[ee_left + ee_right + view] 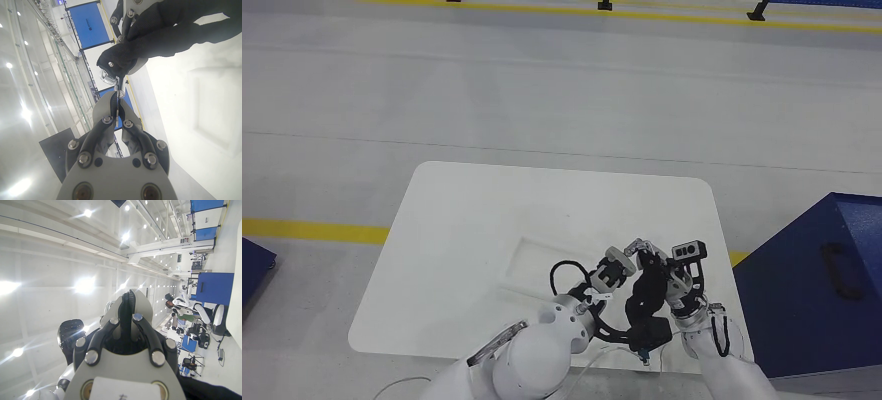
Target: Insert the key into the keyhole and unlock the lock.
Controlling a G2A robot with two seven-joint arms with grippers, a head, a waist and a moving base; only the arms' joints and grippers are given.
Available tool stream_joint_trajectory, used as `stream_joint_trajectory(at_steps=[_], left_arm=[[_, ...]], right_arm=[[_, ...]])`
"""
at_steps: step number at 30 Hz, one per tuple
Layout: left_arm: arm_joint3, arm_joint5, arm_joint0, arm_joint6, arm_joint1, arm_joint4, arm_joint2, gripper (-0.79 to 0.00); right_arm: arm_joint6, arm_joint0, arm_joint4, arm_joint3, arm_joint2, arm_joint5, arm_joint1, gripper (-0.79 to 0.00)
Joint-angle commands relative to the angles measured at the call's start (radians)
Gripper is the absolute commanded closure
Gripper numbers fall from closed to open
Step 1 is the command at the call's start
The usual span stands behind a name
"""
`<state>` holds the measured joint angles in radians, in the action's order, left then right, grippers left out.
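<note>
Left claw [117, 95]: clamped on key [117, 113], long axis aimed at lock [106, 78].
Right claw [130, 294]: grips lock just ahead; keyhole hidden.

A blue partition panel [88, 28] out in the hall carries a short dark word with a small logo mark beside it, seen reversed from the left wrist camera. A distant blue panel [207, 219] bears a tiny white mark, too small to read. A white tag [124, 388] on the right arm's wrist shows a dark symbol, cut off. Yellow floor lines [312, 231] run at the table's [462, 260] nine and twelve o'clock.
</note>
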<state>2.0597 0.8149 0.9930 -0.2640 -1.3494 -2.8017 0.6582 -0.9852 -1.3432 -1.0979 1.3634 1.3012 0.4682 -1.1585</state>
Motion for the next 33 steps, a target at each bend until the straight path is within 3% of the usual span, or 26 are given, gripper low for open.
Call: stream_joint_trajectory(at_steps=[1,6,7,8,10,18,23,33], left_arm=[[0.000,-0.001,0.002,0.003,-0.001,-0.003,0.001,0.000],[0.001,0.001,0.010,0.006,-0.005,-0.015,0.002,0.000],[0.001,0.002,0.012,0.007,-0.006,-0.018,0.002,-0.225],[0.003,0.003,0.014,0.008,-0.006,-0.020,0.003,-0.376],[0.005,0.003,0.018,0.009,-0.007,-0.023,0.005,-0.785],[0.014,-0.006,0.036,0.013,-0.012,-0.039,0.012,-0.785],[0.024,-0.016,0.049,0.012,-0.014,-0.049,0.020,-0.785],[0.068,-0.095,0.100,0.012,-0.016,-0.013,0.085,-0.785]], right_arm=[[-0.003,-0.001,0.001,-0.001,0.001,-0.005,-0.001,0.000],[-0.006,-0.006,-0.010,0.000,0.005,-0.036,-0.005,0.000],[-0.005,-0.007,-0.012,-0.001,0.006,-0.046,-0.006,0.000],[-0.004,-0.008,-0.015,-0.001,0.007,-0.058,-0.006,0.000],[-0.004,-0.007,-0.011,-0.002,0.012,-0.065,-0.007,0.000],[-0.012,-0.013,0.021,-0.001,0.014,-0.061,-0.013,0.000],[-0.001,-0.012,0.011,-0.011,0.011,-0.121,-0.016,0.000],[0.065,0.018,-0.196,-0.055,0.006,-0.578,-0.020,0.000]])
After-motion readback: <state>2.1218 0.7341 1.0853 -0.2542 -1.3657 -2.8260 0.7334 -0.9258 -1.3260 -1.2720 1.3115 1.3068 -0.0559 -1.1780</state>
